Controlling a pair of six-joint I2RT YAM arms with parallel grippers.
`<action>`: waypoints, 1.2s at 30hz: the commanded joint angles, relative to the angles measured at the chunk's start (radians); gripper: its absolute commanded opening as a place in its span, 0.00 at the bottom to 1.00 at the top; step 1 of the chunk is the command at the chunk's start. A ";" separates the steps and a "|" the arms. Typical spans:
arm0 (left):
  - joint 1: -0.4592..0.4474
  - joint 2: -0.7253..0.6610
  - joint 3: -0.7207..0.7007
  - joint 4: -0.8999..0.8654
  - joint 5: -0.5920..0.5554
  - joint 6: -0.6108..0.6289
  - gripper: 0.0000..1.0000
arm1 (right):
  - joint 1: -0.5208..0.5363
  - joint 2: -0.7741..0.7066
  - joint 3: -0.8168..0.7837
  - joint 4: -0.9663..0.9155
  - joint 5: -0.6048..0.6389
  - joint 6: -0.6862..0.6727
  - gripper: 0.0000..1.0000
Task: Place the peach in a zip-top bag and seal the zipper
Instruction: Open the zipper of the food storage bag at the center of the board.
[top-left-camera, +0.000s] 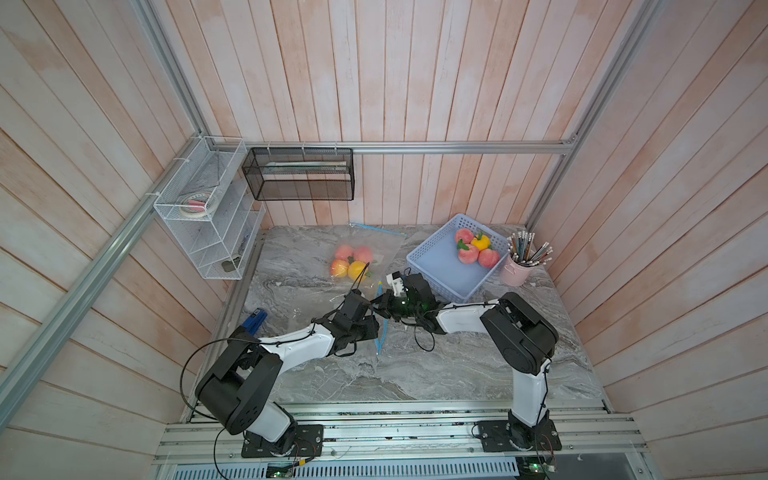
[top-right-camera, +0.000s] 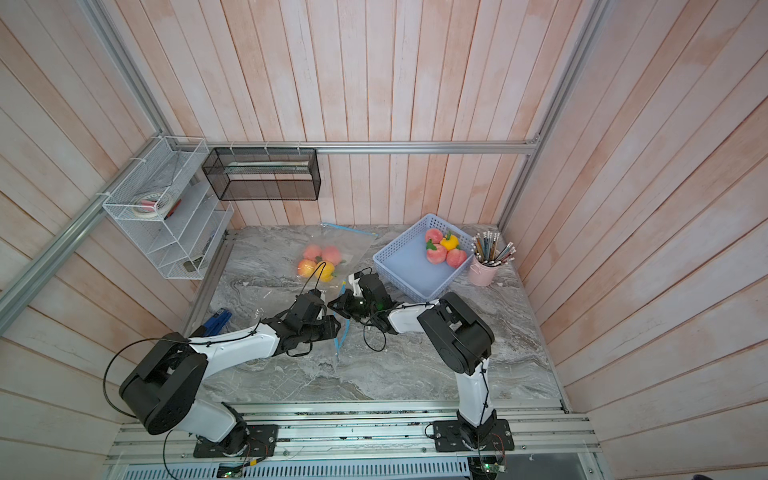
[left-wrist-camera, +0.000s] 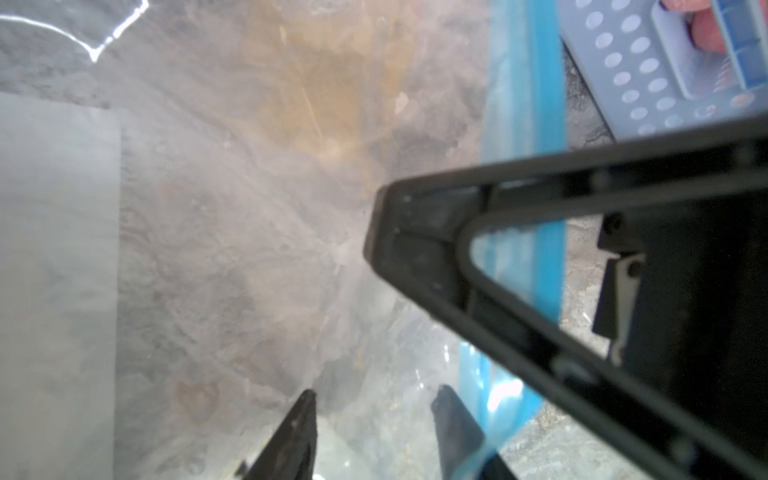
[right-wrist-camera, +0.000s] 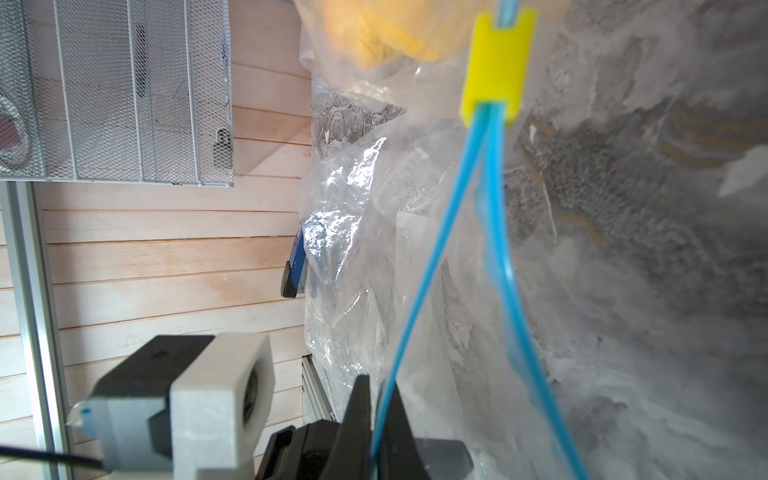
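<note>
A clear zip-top bag (top-left-camera: 357, 332) with a blue zipper (right-wrist-camera: 440, 257) and a yellow slider (right-wrist-camera: 496, 62) lies at mid-table, its mouth parted. My right gripper (right-wrist-camera: 380, 384) is shut on one zipper lip, seen in a top view (top-left-camera: 380, 305). My left gripper (left-wrist-camera: 376, 395) is at the bag's mouth, with its jaws apart and only plastic film between them. Three peaches (top-left-camera: 468, 253) sit in the blue basket (top-left-camera: 432, 286). More peaches (top-left-camera: 344, 252) and a yellow pepper (top-left-camera: 358, 270) lie inside a second clear bag farther back.
A pink cup of pencils (top-left-camera: 517, 270) stands right of the basket. A blue stapler-like tool (top-left-camera: 254, 320) lies near the table's left edge. A white wire rack (top-left-camera: 208, 216) and a black mesh bin (top-left-camera: 299, 174) hang on the walls.
</note>
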 joint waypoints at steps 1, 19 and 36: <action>-0.005 0.011 0.020 0.004 -0.017 0.005 0.36 | 0.005 -0.001 0.022 -0.032 0.021 -0.029 0.00; 0.005 0.021 0.027 -0.029 -0.010 -0.005 0.18 | -0.020 -0.151 -0.030 -0.360 0.292 -0.325 0.36; 0.013 0.012 0.028 -0.026 0.014 -0.013 0.17 | -0.011 0.003 0.071 -0.379 0.194 -0.396 0.32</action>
